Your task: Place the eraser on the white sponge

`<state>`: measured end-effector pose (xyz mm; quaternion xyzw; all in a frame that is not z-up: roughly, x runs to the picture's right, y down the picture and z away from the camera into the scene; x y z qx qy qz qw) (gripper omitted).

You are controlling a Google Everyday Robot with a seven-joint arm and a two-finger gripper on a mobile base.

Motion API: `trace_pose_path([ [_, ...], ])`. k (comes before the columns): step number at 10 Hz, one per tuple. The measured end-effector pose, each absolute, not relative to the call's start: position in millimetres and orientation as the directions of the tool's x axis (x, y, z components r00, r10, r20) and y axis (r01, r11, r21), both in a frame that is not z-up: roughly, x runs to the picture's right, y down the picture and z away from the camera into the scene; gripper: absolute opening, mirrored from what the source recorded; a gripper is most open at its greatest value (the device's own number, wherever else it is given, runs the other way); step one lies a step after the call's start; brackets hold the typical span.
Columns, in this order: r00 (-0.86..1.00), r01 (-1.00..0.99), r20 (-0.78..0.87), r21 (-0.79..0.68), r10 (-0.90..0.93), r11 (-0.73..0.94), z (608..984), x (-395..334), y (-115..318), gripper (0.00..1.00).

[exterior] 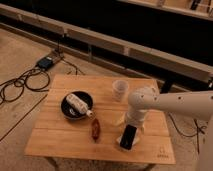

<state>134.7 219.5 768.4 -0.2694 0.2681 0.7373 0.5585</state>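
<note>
The eraser, a flat black block, lies near the table's front right. A sliver of white shows under its lower left edge; this looks like the white sponge, mostly hidden beneath it. My gripper, at the end of the white arm, is directly above and behind the eraser's far end, close to it but not touching it.
A white translucent cup stands behind the arm. A black bowl holding a white bottle sits at the left. A reddish-brown elongated object lies left of the eraser. The wooden table has cables on the floor to its left.
</note>
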Motion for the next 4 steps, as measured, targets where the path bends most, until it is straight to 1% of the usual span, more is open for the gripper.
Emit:
trace_pose_path([
  [4, -0.229, -0.968, -0.696, 0.091, 0.68, -0.233, 768.8, 133.4, 219.3, 0.8],
])
